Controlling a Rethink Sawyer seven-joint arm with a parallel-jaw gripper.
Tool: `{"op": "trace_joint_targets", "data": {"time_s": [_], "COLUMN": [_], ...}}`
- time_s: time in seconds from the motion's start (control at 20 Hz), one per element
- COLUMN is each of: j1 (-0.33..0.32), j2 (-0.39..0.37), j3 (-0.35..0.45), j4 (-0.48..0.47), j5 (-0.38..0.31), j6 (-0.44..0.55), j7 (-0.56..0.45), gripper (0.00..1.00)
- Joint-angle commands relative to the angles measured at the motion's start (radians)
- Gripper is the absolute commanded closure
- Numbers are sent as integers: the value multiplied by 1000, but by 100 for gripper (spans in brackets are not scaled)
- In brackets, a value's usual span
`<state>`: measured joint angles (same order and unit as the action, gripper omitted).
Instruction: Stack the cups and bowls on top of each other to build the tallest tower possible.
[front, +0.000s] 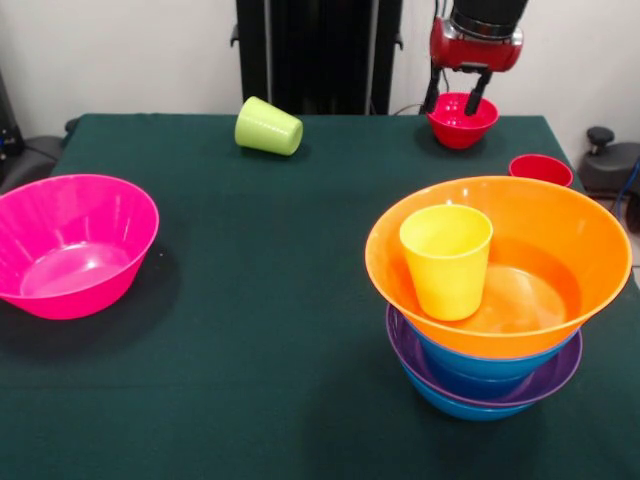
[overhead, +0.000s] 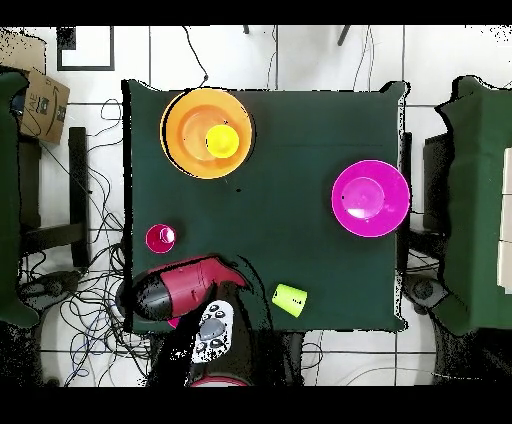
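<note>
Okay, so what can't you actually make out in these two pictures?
- Small red bowl: overhead view, hidden under the arm.
- Red cup: front view, its lower part is behind the orange bowl.
- Stack under the orange bowl: overhead view, covered by it.
- Gripper: front view, whether it pinches the bowl's rim is unclear.

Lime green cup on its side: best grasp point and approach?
The lime green cup lies tipped over, apart from everything else, its open mouth toward the pink bowl's side in the front view. Probably come straight down and pinch across the tapered wall mid-body; the rim isn't reachable from above.
</note>
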<state>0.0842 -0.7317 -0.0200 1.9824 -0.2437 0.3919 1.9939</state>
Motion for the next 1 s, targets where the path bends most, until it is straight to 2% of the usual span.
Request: {"op": "trace_joint_targets", "data": {"time_s": [0.05, 0.5, 1.0], "j1": [0, -18, -13], "j2": [39, 35, 44], "j3": [4, -14, 0], "j4": [39, 57, 37], "j5": [37, 21, 40], "j6": [-69, -79, -64], "j7": [181, 149, 147], "gripper": [0, 0, 0]}}
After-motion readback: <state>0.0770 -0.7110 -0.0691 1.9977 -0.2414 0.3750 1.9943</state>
